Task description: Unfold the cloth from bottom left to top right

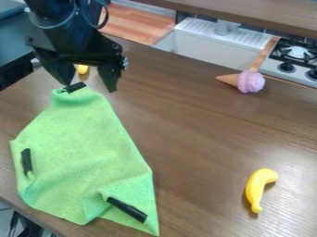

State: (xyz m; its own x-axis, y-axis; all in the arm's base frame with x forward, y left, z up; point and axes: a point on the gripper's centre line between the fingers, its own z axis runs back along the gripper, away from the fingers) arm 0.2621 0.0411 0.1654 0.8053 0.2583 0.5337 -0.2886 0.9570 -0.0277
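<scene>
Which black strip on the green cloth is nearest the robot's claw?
The strip at the cloth's top end, by the gripper; the left-edge strip and bottom-right strip lie farther away.

A brown, wood-grained table [186,125] is topped by a rumpled green cloth [86,143] at the view's left; a yellow toy banana [254,187] and a pink toy ice cream cone [250,82] are seen at right — a yellow object [82,69], partly hidden, is glimpsed beyond the cloth.

Matt green cloth [86,143], glossy brown wood table [192,139]
</scene>
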